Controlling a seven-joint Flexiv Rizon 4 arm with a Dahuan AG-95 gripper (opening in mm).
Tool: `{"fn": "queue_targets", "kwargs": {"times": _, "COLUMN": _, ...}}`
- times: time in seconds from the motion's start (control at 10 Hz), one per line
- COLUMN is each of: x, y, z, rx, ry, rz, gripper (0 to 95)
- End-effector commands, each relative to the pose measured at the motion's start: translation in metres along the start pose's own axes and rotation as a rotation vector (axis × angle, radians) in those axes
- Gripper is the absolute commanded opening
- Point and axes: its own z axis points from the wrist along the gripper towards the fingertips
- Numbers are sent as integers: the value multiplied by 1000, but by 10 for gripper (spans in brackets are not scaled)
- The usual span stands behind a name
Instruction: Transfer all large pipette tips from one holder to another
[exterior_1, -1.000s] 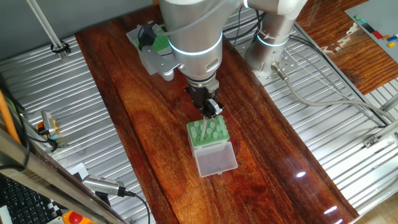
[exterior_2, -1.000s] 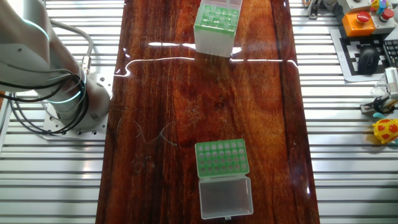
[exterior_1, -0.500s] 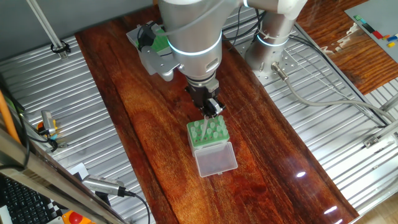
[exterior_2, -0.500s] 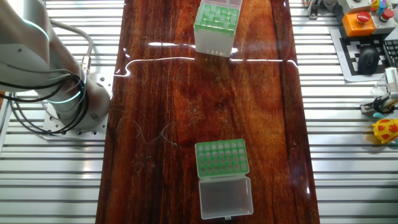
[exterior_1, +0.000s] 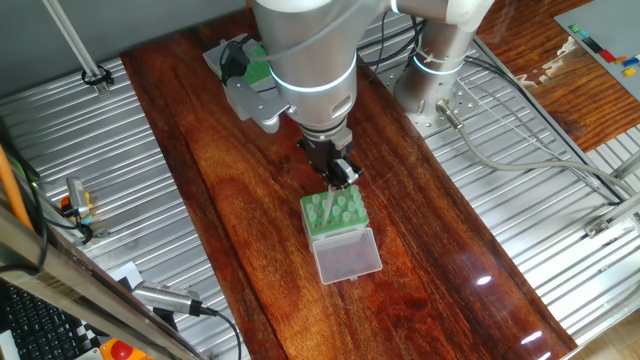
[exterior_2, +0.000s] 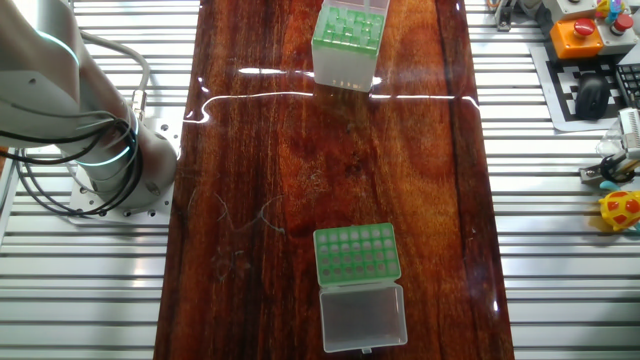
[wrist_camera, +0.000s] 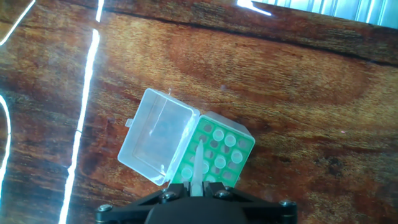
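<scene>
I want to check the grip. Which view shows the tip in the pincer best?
The hand view: the tip juts from the pincer over the rack, close and sharp. One fixed view shows it only as a faint sliver under the pincer. The other fixed view shows neither.

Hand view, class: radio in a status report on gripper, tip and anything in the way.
Gripper shut on one pipette tip. Tip hangs over the green rack, lid open. Nothing seen blocking.
</scene>
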Motion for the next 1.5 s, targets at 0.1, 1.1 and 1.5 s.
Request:
{"fn": "queue_targets", "kwargs": {"times": 0.1, "x": 0, "y": 0, "z": 0, "rx": 8, "ry": 0, "rz": -22, "gripper": 0}}
{"fn": "queue_targets", "kwargs": {"times": 1.1, "x": 17, "y": 3, "z": -35, "rx": 28, "ry": 12, "rz": -87, "gripper": 0}}
{"fn": "queue_targets", "kwargs": {"times": 1.5, "x": 19, "y": 0, "z": -37, "rx": 40, "ry": 14, "rz": -127, "gripper": 0}}
